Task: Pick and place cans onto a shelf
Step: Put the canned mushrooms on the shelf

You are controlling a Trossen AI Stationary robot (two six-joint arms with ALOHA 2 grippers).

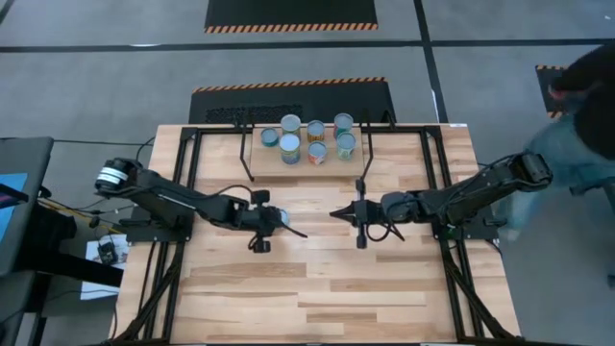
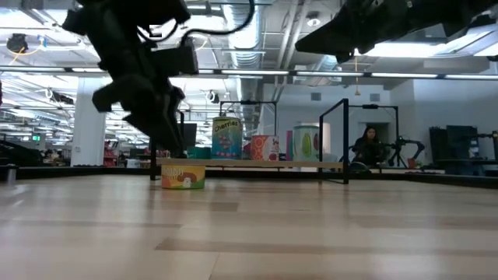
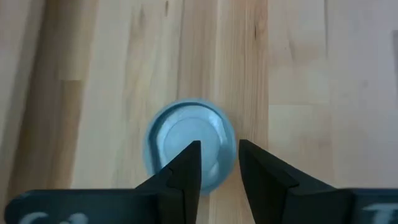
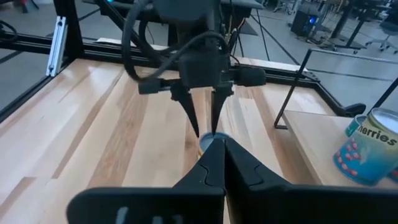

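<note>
While seven cans (image 1: 312, 140) already stand in two rows on the shelf (image 1: 384, 163) at the far side of the table (image 1: 317, 298), one more can (image 3: 189, 151) sits alone on the bare wood near the table's middle, left of centre, and the left gripper (image 1: 280, 220) hangs directly above it. Seen from the left wrist, the fingers (image 3: 181, 174) are parted only narrowly, with a slim gap between their tips, and that gap lies over the right part of the can's round silvery-blue top rather than around its sides, so nothing is held. From table height the can shows a yellow and orange label, standing upright under the dark arm. The right gripper (image 1: 336, 213) waits just right of the middle, its two fingers pressed together to a point aimed at the left one. By my judgement the step in hand is the pick of this lone can: the next move calls for spreading the fingers wider than the can, centring them over it, and lowering so one finger passes each side before closing; after that comes the carry to a free spot on the shelf
</note>
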